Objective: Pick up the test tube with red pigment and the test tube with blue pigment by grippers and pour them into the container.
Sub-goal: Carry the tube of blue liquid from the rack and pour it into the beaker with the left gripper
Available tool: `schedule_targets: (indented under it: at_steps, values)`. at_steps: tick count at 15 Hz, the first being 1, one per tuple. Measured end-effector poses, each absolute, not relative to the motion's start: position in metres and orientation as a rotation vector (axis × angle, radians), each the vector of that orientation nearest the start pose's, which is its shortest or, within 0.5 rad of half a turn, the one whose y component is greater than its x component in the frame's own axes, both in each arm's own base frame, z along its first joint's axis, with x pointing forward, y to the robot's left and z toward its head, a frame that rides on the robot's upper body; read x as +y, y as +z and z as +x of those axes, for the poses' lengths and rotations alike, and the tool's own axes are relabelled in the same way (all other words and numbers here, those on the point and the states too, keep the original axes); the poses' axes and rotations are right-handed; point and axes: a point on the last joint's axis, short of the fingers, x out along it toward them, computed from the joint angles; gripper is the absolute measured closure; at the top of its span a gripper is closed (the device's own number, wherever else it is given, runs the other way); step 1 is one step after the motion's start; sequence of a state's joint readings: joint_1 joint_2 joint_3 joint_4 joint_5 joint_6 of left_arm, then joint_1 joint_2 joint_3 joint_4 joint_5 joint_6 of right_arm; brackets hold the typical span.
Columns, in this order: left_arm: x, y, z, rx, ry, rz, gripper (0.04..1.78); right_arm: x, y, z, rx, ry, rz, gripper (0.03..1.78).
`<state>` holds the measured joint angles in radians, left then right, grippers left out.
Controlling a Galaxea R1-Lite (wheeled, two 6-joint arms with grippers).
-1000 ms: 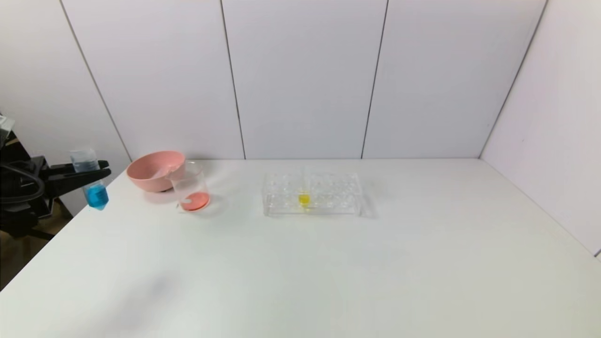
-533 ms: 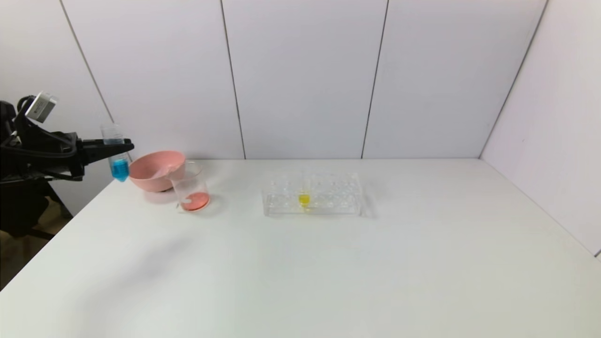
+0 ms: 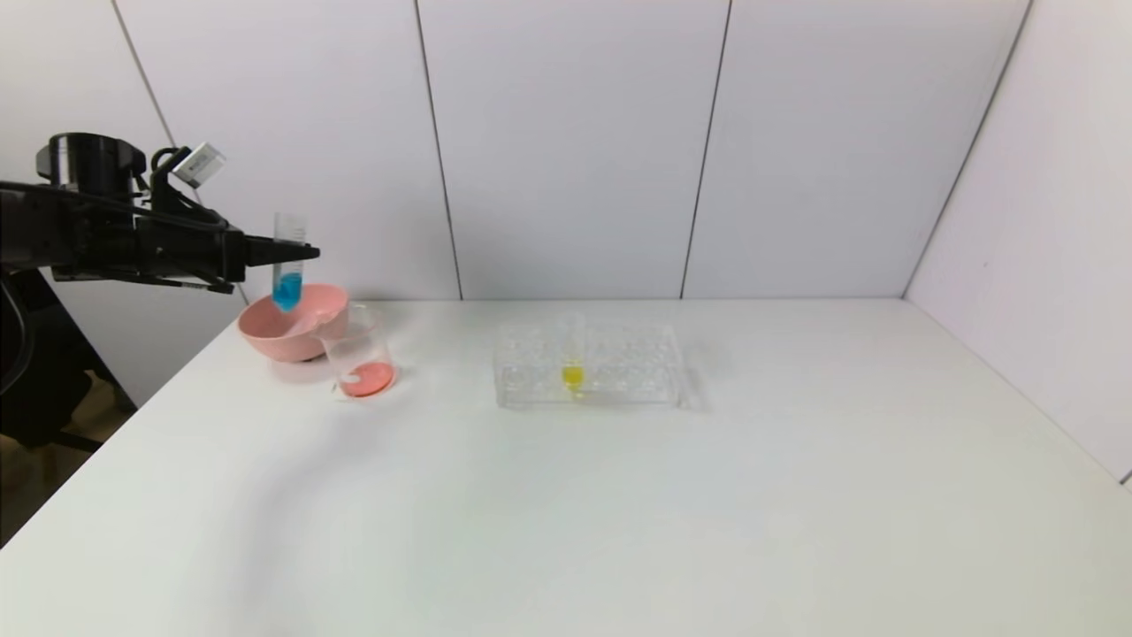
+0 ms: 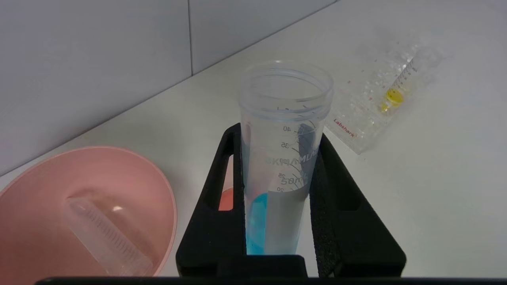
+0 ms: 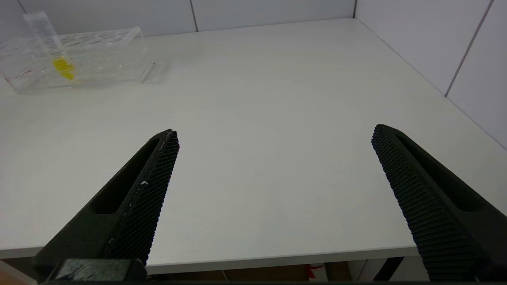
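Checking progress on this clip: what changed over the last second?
The left gripper, shut on the test tube with blue pigment, swung in from the table's left edge to above the pink bowl. The container, rack and yellow tube stayed put.

"See the left arm (image 3: 106, 239)? All matte black, round joint cap up top, a small white-grey box and looping cables."

"Yes. The left gripper (image 4: 277, 202) has slotted wedge fingers. The right gripper (image 5: 273, 136) has long black tapered fingers (image 5: 146, 190), their inner faces finely ridged."
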<state>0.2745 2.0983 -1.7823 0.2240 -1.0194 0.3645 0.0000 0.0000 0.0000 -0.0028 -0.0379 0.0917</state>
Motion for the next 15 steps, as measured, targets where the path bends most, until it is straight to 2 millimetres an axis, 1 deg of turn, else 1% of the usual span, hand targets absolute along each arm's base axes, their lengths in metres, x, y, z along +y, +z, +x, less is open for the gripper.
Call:
schedule_targets:
  at_steps: [2, 4, 7, 10, 15]
  values:
    - [0.086, 0.232, 0.413, 0.409, -0.741, 0.066, 1.35, -0.001, 0.076, -0.023, -0.005, -0.038, 0.092, 0.04]
    - [0.076, 0.22, 0.414, 0.545, -0.683, 0.172, 1.35, -0.001, 0.076, -0.023, -0.005, -0.038, 0.092, 0.04]
    - [0.071, 0.21, 0.411, 0.644, -0.672, 0.346, 1.35, -0.001, 0.076, -0.023, -0.004, -0.038, 0.091, 0.04]
    - [0.069, 0.211, 0.408, 0.676, -0.653, 0.508, 1.35, -0.001, 0.076, -0.023, -0.005, -0.038, 0.091, 0.04]
    - [0.061, 0.218, 0.406, 0.672, -0.644, 0.584, 1.35, -0.001, 0.076, -0.023, -0.005, -0.038, 0.092, 0.04]
